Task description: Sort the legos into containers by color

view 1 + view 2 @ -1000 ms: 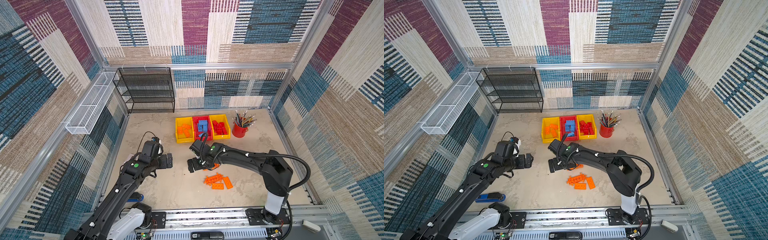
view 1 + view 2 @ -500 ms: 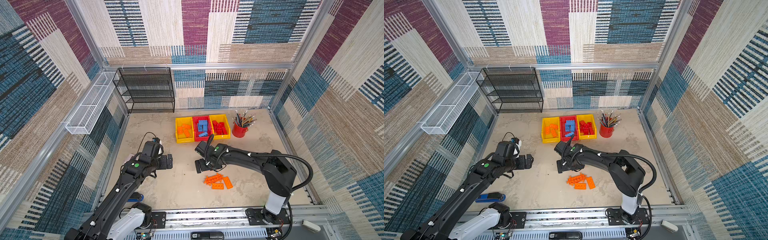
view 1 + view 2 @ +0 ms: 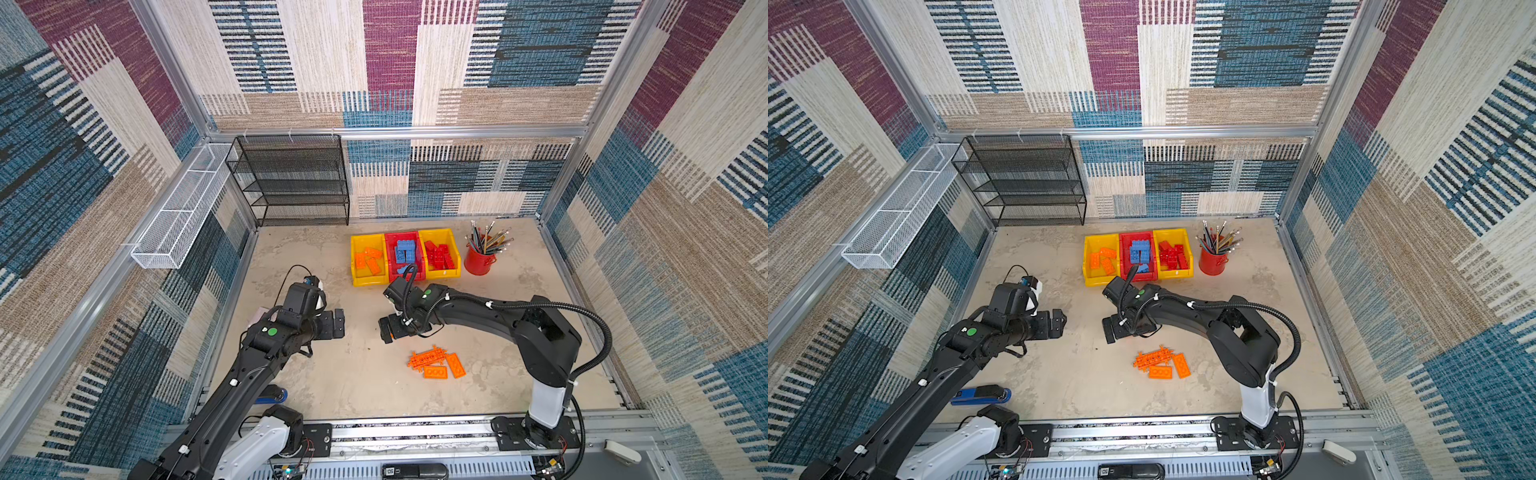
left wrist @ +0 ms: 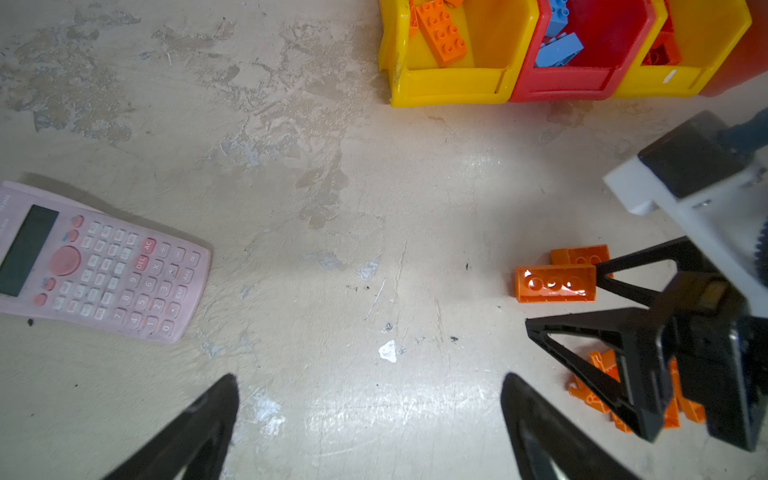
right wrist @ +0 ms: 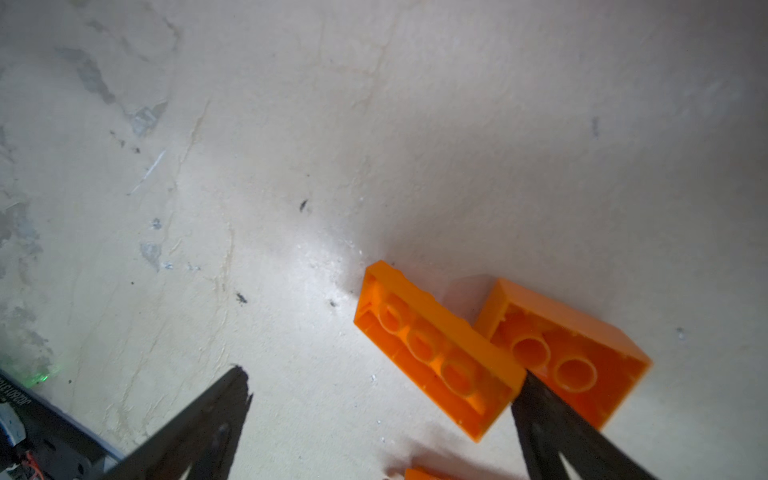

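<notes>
Hovering low, right gripper (image 5: 382, 376) was wide open, empty; two upturned orange legos (image 5: 436, 353) lay on table (image 5: 374, 124) just beside one jaw. Needed shifting to straddle one brick's narrow sides before closing.

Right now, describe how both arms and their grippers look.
Both are black, white near the base. The left arm and right arm each carry a green dot by the wrist. A ribbed black hose loops along the right one. The left gripper and right gripper have black triangular fingers.

glossy plastic legos (image 5: 436, 353) and containers (image 4: 449, 83) — matt, rough, blotchy table (image 4: 332, 187); black metal-mesh rack (image 3: 299, 193).
</notes>
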`<state>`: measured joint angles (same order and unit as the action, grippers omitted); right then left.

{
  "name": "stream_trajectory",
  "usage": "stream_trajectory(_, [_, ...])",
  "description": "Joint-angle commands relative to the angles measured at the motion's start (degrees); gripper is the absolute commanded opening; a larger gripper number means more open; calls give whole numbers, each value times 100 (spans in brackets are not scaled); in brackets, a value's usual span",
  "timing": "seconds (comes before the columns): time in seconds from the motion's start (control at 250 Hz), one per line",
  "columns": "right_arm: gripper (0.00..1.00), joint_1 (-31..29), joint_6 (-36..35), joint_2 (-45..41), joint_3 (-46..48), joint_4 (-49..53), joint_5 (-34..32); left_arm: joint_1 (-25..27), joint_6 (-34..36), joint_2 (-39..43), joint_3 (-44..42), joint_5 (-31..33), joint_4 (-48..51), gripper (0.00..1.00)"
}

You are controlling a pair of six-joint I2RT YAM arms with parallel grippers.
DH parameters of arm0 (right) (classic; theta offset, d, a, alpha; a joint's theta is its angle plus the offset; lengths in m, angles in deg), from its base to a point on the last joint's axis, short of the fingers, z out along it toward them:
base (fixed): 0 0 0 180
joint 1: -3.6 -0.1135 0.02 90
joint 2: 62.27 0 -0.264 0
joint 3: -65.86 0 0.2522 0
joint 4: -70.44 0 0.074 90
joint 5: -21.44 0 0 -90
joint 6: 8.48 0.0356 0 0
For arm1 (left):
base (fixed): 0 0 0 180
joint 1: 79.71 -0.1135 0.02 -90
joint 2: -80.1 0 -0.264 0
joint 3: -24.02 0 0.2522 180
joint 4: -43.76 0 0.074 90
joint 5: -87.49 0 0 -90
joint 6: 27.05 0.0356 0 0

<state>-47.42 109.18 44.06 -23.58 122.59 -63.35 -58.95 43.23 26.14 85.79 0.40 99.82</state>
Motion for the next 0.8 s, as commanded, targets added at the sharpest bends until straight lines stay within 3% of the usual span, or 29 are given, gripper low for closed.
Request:
stream_trajectory(0.0, [99, -4, -599, -296, 83, -179, -100, -10, 99, -49, 7, 77, -11, 99])
stream_trajectory(0.104, [99, 148, -953, -444, 114, 173, -629, -9, 109, -149, 12, 55, -62, 99])
stream_trajectory(0.308, [98, 955, -477, -421, 309, 395, -779, -14, 58, -385, 101, 64, -203, 99])
stream_trajectory(0.54, [92, 962, -569, -427, 354, -92, -3, -10, 82, -767, 322, 9, -293, 99])
stream_trajectory(0.796, [81, 957, -618, -320, 503, 226, -750, -17, 197, -1110, 536, -49, -371, 99])
